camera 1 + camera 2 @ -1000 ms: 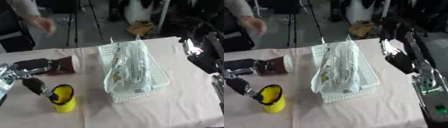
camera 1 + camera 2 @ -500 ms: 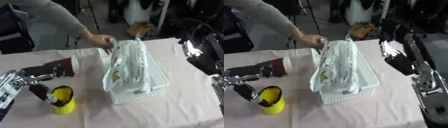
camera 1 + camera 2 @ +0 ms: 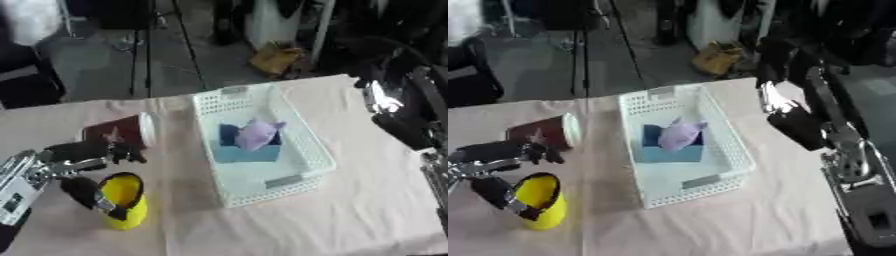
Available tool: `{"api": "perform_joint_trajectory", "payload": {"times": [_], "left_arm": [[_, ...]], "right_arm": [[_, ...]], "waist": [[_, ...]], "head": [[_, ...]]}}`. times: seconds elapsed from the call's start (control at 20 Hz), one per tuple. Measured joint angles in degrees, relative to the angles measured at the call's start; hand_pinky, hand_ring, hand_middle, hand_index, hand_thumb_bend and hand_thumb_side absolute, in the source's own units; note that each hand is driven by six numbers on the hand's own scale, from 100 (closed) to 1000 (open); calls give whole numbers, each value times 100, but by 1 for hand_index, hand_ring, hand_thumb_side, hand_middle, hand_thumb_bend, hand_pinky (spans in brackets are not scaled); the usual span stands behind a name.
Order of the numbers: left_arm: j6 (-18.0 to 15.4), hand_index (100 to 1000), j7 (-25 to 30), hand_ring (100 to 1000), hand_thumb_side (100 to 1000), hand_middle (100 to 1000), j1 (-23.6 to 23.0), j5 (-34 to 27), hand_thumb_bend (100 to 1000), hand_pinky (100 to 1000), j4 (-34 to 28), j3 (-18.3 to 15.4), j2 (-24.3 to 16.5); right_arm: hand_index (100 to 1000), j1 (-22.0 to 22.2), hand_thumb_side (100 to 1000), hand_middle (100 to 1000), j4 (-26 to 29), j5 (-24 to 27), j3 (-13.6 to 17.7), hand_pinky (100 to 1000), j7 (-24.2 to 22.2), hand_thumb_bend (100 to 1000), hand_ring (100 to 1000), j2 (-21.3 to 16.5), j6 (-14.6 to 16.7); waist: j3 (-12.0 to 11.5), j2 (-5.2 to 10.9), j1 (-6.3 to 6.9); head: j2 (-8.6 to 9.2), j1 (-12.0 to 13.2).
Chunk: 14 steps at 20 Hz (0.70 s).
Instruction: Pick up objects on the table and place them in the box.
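- The yellow cup (image 3: 125, 201) stands upright on the table (image 3: 350, 210), near the front left corner.
- The left hand (image 3: 74, 167) is open around this cup, not yet holding it: the thumb is at the cup's near side, the other fingers stretch out beyond it, clear of the wall.
- A dark red paper cup (image 3: 118, 134) lies on its side just behind the left hand, mouth turned toward the basket.
- The white basket (image 3: 302, 150) sits at the table centre, well apart from the yellow cup, with no object between them.
- Inside the basket lie a blue open box (image 3: 247, 152) and a pale purple crumpled item (image 3: 256, 134) resting on top of it.
- Change since the earlier frames: the large clear bag that filled the basket is gone, and the person's hand that reached to the basket's far end has withdrawn.
- The left forearm enters from the lower left corner, angled up toward the cups.
- The right hand (image 3: 796, 127) hangs above the table's right edge, beside the basket and clear of it; its finger state cannot be told.
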<state>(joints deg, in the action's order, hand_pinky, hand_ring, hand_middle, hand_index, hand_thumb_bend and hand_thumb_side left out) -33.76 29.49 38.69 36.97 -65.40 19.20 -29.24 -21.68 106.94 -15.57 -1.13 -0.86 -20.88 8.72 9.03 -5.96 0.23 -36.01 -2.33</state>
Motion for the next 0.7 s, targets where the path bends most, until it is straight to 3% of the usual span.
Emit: {"api": "perform_joint_trajectory", "payload": {"times": [0.4,0.5,0.6,0.7], "left_arm": [[1,917,1,809,558,826,-39,490,971,697,42,4,60],[-10,896,-10,754,492,794,-45,634,892,603,88,-5,83],[-31,894,-31,748,487,791,-45,728,884,588,128,-44,108],[-61,798,-61,578,394,654,-41,777,744,297,153,-83,112]], "right_arm": [[900,0,551,787,0,1,0,573,-5,100,651,34,-4],[900,0,551,787,0,2,0,573,-5,100,651,36,-4],[900,-1,551,787,0,3,0,573,-6,100,651,38,-4],[900,-1,551,787,0,3,0,573,-6,100,651,40,-4]], "waist": [[16,-5,-5],[23,-7,-11],[28,-7,-16],[32,-7,-16]], "head": [[0,-21],[0,-25],[-1,-34],[-2,-40]]}}
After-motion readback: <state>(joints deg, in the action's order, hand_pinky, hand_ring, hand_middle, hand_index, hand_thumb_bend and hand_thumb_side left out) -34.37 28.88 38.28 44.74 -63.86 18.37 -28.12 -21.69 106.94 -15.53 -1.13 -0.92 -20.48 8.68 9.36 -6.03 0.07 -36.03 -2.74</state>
